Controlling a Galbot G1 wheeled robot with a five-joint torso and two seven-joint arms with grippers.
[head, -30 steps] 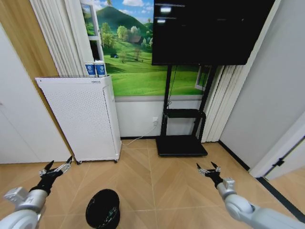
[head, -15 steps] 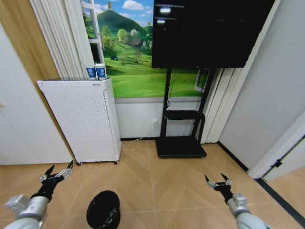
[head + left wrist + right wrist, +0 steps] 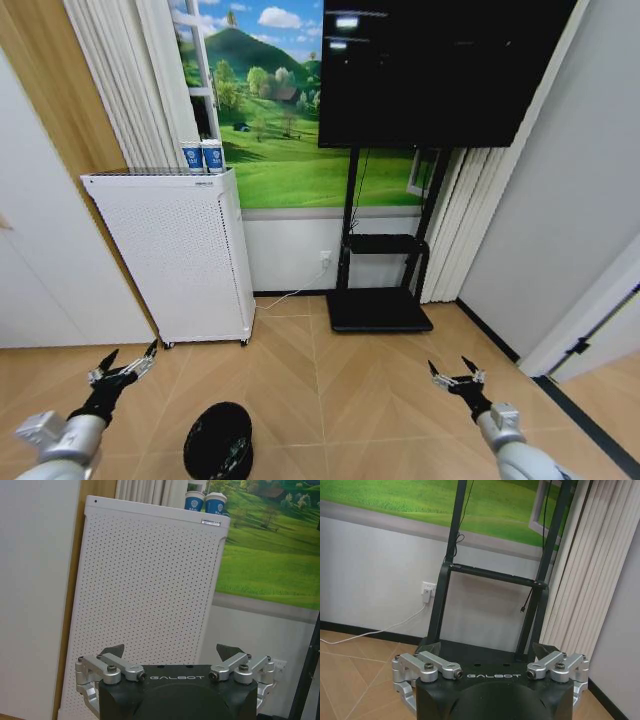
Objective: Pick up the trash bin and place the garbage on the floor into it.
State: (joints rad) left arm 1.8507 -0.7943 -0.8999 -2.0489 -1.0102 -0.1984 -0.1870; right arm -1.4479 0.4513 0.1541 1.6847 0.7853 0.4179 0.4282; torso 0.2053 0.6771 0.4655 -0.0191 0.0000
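**Both arms lowered; trash bin untouched on floor**

Since a second ago, your two arms have dropped toward the lower corners of the head view, and the camera has tilted slightly. Your left claw (image 3: 126, 366) hangs above the wooden floor (image 3: 330, 390) with its fingers spread wide, holding nothing, facing the white perforated cabinet (image 3: 175, 255). Two blue cups (image 3: 201, 157) stand on the cabinet's top. Your right claw (image 3: 455, 376) is likewise wide and empty, pointed at the black TV stand (image 3: 380, 300). You will find the trash bin (image 3: 218, 441) standing on the floor near the left claw, apart from it.
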